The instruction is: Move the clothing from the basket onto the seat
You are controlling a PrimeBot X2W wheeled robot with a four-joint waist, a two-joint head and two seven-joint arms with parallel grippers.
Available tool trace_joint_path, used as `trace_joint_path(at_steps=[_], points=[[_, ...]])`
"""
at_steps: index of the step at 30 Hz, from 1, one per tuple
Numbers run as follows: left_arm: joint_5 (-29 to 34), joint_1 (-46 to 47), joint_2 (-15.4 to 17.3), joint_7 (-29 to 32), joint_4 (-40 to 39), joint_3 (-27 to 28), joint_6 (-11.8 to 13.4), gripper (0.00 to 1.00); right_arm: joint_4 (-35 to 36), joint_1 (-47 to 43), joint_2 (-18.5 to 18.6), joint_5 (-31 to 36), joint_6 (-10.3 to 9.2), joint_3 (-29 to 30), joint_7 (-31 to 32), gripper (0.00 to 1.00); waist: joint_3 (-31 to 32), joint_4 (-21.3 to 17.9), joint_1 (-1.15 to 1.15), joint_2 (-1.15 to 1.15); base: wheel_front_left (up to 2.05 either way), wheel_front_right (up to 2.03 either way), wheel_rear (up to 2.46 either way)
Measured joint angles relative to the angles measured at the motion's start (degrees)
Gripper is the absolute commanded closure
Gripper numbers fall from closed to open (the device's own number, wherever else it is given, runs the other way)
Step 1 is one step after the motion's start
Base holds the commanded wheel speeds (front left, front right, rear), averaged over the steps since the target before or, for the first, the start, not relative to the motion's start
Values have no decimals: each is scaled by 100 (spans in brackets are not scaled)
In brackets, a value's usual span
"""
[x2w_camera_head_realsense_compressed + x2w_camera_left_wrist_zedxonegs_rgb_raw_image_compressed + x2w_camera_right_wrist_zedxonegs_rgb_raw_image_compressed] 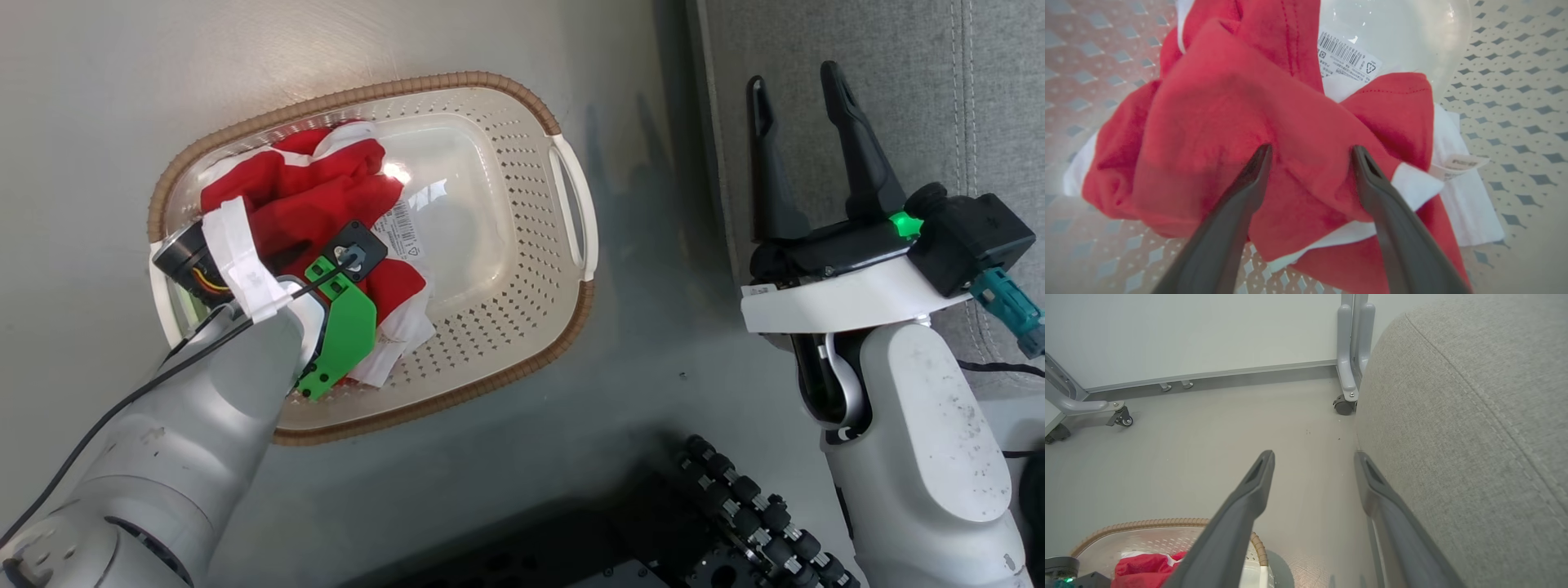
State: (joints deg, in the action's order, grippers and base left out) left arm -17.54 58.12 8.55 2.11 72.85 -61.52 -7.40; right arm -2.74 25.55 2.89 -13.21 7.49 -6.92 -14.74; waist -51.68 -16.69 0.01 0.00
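The red clothing with white trim [326,196] lies bunched in the left half of the cream basket [490,343] on the floor. In the left wrist view my left gripper [1311,152] is open, fingertips pressed into a fold of the red clothing [1229,114], straddling it. A barcode sticker [1347,57] shows on the basket bottom beyond the cloth. My right gripper [796,82] is open and holds nothing, raised beside the grey seat [939,90]; in the right wrist view the right gripper [1314,455] points over the floor, with the seat [1474,416] on its right.
The basket's white side handle [575,208] faces the seat. My dark wheeled base [735,523] sits at the bottom of the head view. Grey frame legs on castors [1345,404] stand by the wall, and another castor leg [1118,416] stands at far left.
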Motion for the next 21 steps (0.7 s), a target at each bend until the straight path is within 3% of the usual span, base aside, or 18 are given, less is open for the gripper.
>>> trace_joint_path(at_steps=[10, 11, 12, 13, 14, 21], points=[[-147, 150, 94, 620, 46, -5, 0, 0, -35, 63, 0, -132, 0, -178, -24, 0, -121, -177, 0, 0, 0, 0, 0], [-198, 151, 99, 723, 52, 0, 0, 35, -32, 65, -1, -133, 0, -188, -24, 0, -131, -196, 0, 0, 0, 0, 0], [-245, 151, 108, 803, 56, -1, 0, 56, -23, 67, -1, -134, 0, -193, -24, 0, -140, -215, 0, 0, 0, 0, 0], [-276, 151, 115, 849, 58, 3, 0, 84, -11, 68, 0, -135, 0, -197, -25, 0, -148, -229, 0, 0, 0, 0, 0], [-312, 151, 130, 866, 60, 9, 0, 100, 2, 70, -1, -135, 0, -202, -25, 0, -158, -247, -1, 0, 0, 0, 0], [-339, 175, 187, 733, 70, -68, 0, 100, 38, 59, -1, -122, 0, -140, -25, 0, -137, -283, -1, 0, 0, 0, 0]])
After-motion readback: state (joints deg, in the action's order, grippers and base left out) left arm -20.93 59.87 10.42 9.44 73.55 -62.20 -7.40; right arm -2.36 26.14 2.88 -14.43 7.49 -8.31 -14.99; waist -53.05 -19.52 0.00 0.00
